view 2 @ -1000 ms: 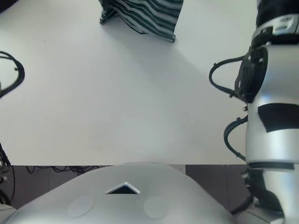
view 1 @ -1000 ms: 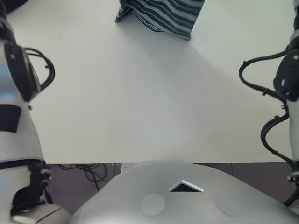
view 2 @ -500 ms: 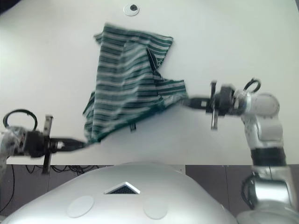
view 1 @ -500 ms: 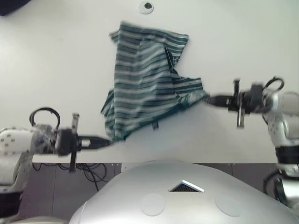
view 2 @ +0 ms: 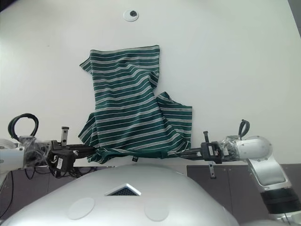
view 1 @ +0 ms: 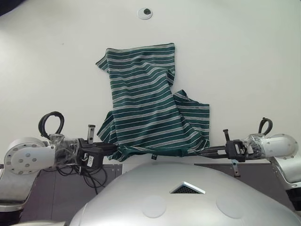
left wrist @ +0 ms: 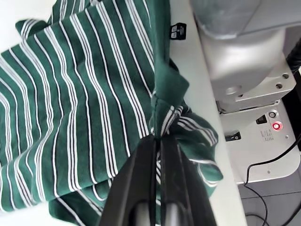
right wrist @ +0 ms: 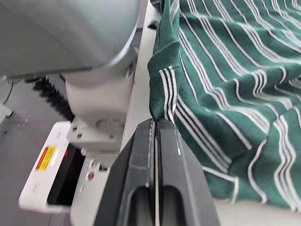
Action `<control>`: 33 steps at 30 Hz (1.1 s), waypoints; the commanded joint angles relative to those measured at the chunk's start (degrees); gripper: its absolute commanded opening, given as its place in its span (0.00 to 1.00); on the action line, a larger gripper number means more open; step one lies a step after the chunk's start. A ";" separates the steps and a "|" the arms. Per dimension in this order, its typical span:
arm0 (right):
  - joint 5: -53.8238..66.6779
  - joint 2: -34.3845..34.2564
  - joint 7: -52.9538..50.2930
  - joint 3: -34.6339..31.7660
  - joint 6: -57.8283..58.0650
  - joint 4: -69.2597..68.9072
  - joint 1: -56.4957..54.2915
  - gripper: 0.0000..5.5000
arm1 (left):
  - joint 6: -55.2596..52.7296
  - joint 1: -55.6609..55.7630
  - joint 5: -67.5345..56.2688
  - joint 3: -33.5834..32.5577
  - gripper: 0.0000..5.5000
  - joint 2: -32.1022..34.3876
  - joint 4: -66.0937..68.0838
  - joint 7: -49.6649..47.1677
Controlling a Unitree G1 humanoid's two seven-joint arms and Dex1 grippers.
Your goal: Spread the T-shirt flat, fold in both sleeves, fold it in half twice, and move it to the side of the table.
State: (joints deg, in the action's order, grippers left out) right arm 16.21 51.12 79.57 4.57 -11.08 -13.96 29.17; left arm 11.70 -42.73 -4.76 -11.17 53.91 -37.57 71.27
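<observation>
A dark green T-shirt (view 1: 148, 108) with white stripes lies crumpled on the white table (view 1: 244, 70), its collar end bunched at the near edge. My left gripper (view 1: 114, 148) is shut on the shirt's near-left shoulder at the table's front edge. My right gripper (view 1: 201, 151) is shut on the near-right shoulder. In the left wrist view the fingers (left wrist: 155, 169) pinch a fold of the T-shirt (left wrist: 84, 94). In the right wrist view the fingers (right wrist: 155, 146) clamp the striped T-shirt's shoulder (right wrist: 225, 84). The far part of the shirt lies flatter, with a corner of the hem showing at the far left.
A small round disc (view 1: 145, 12) sits in the table top beyond the shirt. Bare table surface lies to the left and right of the shirt. Cables (view 1: 91, 172) hang below the front edge.
The camera has stayed still. Both grippers, holding the shirt's shoulders, have come nearer to the table's front edge, dragging the shirt toward me.
</observation>
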 commanded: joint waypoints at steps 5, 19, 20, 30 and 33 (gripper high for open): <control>1.92 1.56 -3.91 -1.93 4.30 -0.95 -0.98 0.00 | -1.12 -5.87 -4.34 2.53 0.04 0.79 -4.96 0.69; 16.74 1.13 3.42 -11.70 7.89 3.73 -11.01 0.19 | -11.54 1.97 -25.61 -6.21 0.22 -0.85 0.59 -0.74; 14.95 -0.76 2.27 -9.83 6.82 3.90 -12.53 0.19 | -12.18 4.60 -23.74 -4.64 0.22 -1.85 2.70 -2.84; -7.73 -11.98 -11.83 1.58 -6.74 18.25 -26.34 0.19 | -0.73 16.60 6.22 10.58 0.22 -4.69 29.68 -16.27; -16.25 -10.29 -15.90 3.82 -9.37 23.25 -28.99 0.19 | 4.51 12.41 8.51 11.72 0.22 -0.92 33.41 -14.19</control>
State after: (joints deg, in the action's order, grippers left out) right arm 4.16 39.03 65.43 7.28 -19.23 6.68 2.08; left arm 15.73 -25.88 -0.90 -1.28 49.73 -7.94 54.98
